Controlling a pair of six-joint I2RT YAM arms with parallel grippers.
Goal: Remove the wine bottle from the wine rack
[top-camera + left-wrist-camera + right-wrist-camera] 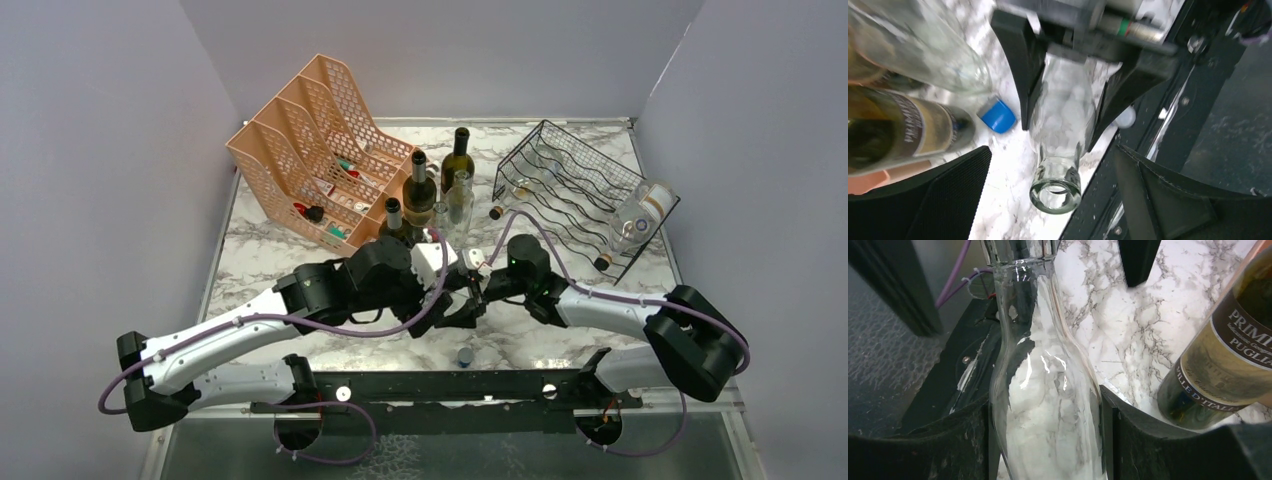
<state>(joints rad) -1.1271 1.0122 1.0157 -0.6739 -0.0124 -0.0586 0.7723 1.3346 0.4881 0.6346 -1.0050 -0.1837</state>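
A clear empty glass wine bottle (pixel 1048 405) is held off the rack, low over the marble table (pixel 270 250) in front of the arms. My right gripper (pixel 1045 410) is shut on its body, one black finger (pixel 1148 440) pressed on each side. In the left wrist view the bottle (pixel 1063 125) points its open mouth at the camera. My left gripper (pixel 1053 167) is wide open, its fingers either side of the neck without touching it. The black wire wine rack (pixel 585 190) stands at the back right with two other clear bottles in it.
A peach mesh file organizer (pixel 320 150) stands at the back left. Dark upright bottles (pixel 420 190) stand close behind the grippers, one with a label (pixel 1223 370). A blue cap (pixel 998 114) lies on the marble. The black mounting rail (pixel 450 385) runs along the near edge.
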